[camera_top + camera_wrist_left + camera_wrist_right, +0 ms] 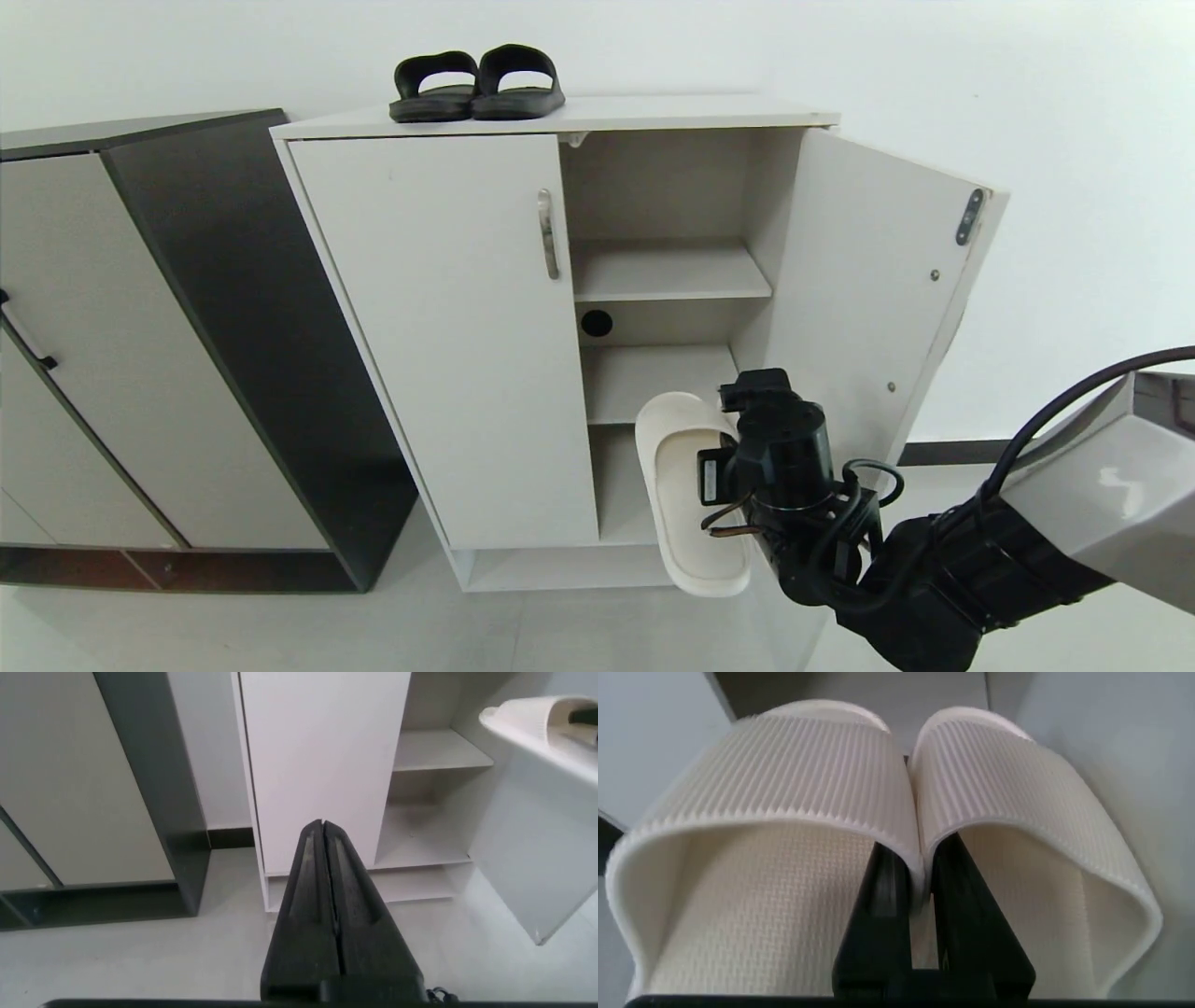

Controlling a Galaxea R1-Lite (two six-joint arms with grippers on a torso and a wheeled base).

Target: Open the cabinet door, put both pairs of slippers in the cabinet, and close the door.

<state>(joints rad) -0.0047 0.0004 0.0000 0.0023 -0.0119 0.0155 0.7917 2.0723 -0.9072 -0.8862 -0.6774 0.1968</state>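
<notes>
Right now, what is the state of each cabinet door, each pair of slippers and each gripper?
right cabinet door: open, swung wide.
left cabinet door: shut.
white slippers: held in the air before the open compartment, not on a shelf.
black slippers: side by side on top of the cabinet.
right gripper: shut on the white slippers.
left gripper: shut, empty.

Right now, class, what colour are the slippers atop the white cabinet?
The open-toed slide slippers are black; clearest in the head view.

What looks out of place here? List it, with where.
The black slippers sit on the cabinet top, not inside. The white slippers hang clamped in the right pincer before the open door.
</notes>
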